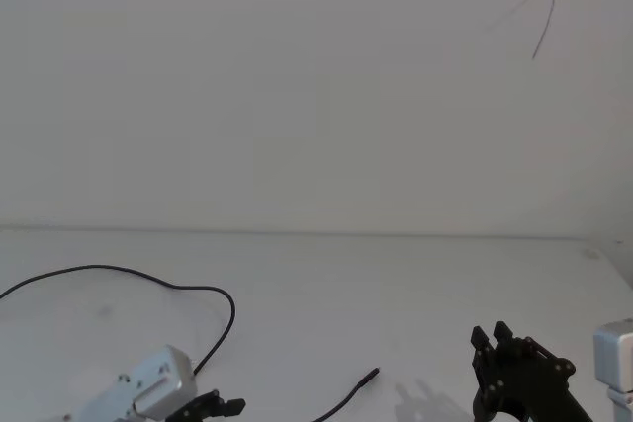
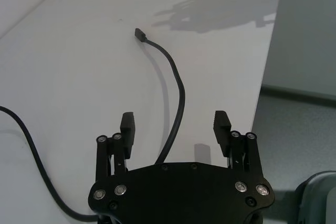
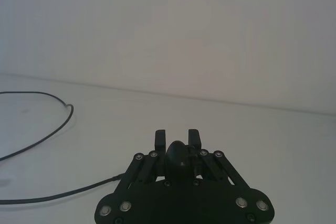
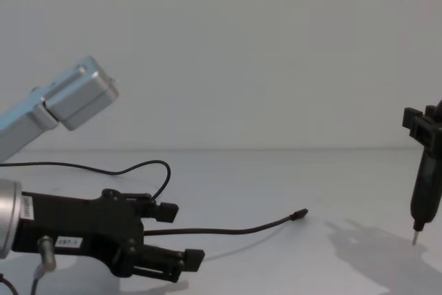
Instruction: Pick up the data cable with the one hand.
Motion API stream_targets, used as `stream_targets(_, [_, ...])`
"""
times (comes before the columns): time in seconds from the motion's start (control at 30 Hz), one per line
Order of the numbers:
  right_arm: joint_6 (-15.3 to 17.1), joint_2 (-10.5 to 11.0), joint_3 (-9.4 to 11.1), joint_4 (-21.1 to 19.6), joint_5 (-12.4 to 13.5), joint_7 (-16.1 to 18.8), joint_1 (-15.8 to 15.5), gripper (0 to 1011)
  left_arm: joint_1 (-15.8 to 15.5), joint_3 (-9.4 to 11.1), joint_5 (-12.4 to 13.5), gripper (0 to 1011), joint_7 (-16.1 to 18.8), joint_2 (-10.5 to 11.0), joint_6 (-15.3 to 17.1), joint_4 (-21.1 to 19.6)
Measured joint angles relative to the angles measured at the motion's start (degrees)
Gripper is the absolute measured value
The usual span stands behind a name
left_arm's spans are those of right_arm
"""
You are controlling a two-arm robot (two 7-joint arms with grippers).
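My left gripper [image 4: 181,234], at the lower left of the chest frame, is matte black with ribbed finger pads [image 2: 127,124]. It has a small white label [image 4: 67,242] on its side and a silver cylindrical wrist [image 4: 7,220] behind it. In the left wrist frame I see silver screws [image 2: 121,189] dotting its black palm plate [image 2: 178,192]. A brushed silver arm link [image 4: 76,98] shows upper left. My right gripper [image 3: 177,136] has the same black linkage and bright screw heads.

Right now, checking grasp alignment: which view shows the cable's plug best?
Left wrist view: the data cable runs between the left gripper's open fingers to its plug. Chest shows it side-on; head, its tip; right wrist, loops.
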Motion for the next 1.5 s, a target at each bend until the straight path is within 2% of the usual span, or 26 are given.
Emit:
stream_targets(0.33, [0.00, 0.00, 0.00, 0.00, 0.00, 0.00, 0.00, 251, -0.32, 0.35, 0.75, 673, 1.30, -1.95, 0.04, 1.62])
stream_targets(0.37, [0.00, 0.00, 0.00, 0.00, 0.00, 0.00, 0.00, 251, -0.34, 0.36, 0.77, 613, 1.34, -2.02, 0.05, 1.69])
stream_targets(0.47, [0.00, 0.00, 0.00, 0.00, 0.00, 0.00, 0.00, 251, -0.37, 0.40, 0.86, 554, 1.49, -2.27, 0.04, 1.86])
stream_targets(0.63, [0.00, 0.00, 0.00, 0.00, 0.00, 0.00, 0.00, 251, -0.43, 0.45, 1.00, 371, 1.72, -2.66, 0.04, 2.15])
stream_targets(0.9, [0.00, 0.00, 0.00, 0.00, 0.00, 0.00, 0.00, 251, -0.38, 0.31, 1.07, 158, 1.79, -2.77, 0.00, 2.19])
stream_targets(0.93, [0.00, 0.00, 0.00, 0.00, 0.00, 0.00, 0.00, 251, -0.32, 0.16, 0.98, 106, 1.77, -2.69, -0.02, 2.02])
stream_targets(1.07, [0.00, 0.00, 0.00, 0.00, 0.00, 0.00, 0.00, 251, -0.21, -0.33, 0.22, 52, 1.26, -2.30, -0.21, 1.40])
stream_targets(1.17, [0.00, 0.00, 0.00, 0.00, 0.00, 0.00, 0.00, 251, -0.19, -0.85, -0.82, 51, 0.21, -1.78, -0.56, 0.79])
stream_targets(1.5, [0.00, 0.00, 0.00, 0.00, 0.00, 0.00, 0.00, 251, 0.36, -3.74, -7.68, 51, -6.59, 1.56, -2.27, -2.18])
